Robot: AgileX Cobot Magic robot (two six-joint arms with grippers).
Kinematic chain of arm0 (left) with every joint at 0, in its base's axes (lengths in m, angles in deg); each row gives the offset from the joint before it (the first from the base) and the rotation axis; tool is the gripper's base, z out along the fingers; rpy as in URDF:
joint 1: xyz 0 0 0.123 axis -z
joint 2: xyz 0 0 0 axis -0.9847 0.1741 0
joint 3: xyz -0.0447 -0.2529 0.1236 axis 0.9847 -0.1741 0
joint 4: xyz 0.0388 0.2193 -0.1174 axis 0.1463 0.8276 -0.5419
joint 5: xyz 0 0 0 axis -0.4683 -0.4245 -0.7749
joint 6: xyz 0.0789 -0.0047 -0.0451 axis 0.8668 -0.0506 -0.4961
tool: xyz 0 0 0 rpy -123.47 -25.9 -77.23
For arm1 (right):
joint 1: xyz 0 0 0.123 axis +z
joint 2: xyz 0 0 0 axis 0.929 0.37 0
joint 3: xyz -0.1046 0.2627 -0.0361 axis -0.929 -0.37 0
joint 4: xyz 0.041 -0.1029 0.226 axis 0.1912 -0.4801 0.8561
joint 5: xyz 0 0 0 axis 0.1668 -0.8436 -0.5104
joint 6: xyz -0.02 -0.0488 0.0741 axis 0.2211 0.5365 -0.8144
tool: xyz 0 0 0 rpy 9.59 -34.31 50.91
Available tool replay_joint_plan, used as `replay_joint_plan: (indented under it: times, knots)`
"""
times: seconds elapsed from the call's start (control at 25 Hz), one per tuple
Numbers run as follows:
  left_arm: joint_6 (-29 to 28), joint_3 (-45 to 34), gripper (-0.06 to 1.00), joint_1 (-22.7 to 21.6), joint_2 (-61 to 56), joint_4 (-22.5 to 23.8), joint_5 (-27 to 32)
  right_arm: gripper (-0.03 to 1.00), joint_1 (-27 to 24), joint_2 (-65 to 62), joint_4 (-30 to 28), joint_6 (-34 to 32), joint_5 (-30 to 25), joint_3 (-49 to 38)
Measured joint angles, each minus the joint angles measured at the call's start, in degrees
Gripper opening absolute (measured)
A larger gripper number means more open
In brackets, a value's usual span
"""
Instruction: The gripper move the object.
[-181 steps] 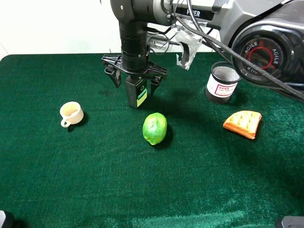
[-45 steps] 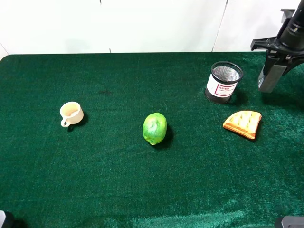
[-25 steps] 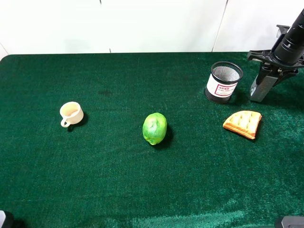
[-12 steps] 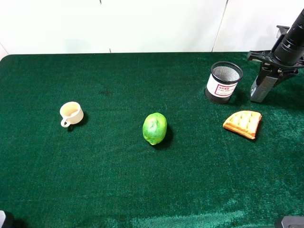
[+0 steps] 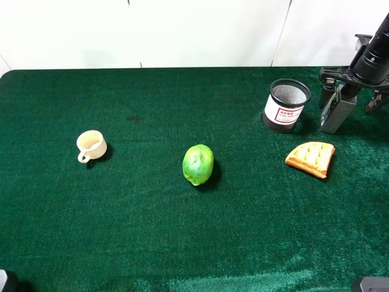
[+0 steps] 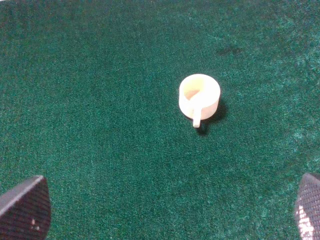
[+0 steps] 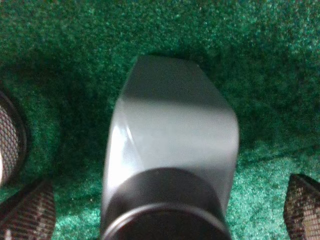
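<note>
The dark grey pump bottle [image 5: 338,112] stands upright on the green cloth at the far right, just right of the black mesh cup [image 5: 286,104]. My right gripper [image 5: 349,96] hangs over its top with the jaws spread, one finger on each side and clear of it. In the right wrist view the bottle [image 7: 170,145] fills the middle, its black pump top nearest the camera, and the right gripper [image 7: 164,207] has its fingertips [image 7: 25,212] far apart. My left gripper [image 6: 160,210] is open and empty over bare cloth.
A green lime [image 5: 198,164] lies mid-table. A cream cup [image 5: 91,146] sits at the left, also in the left wrist view [image 6: 199,95]. An orange waffle slice [image 5: 311,157] lies just in front of the mesh cup and the bottle. The table's right edge is out of view.
The right gripper carried the bottle from mid-table to the far right, set it down beside the mesh cup, and has now opened and let go of it.
</note>
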Motion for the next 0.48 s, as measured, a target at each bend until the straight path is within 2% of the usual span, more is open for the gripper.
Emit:
replay_joint_plan:
  times: [0.48]
  knots:
    - [0.00, 0.00, 0.99, 0.00, 0.00, 0.00, 0.00, 0.69, 0.00, -7.48, -0.54, 0.00, -4.83, 1.47]
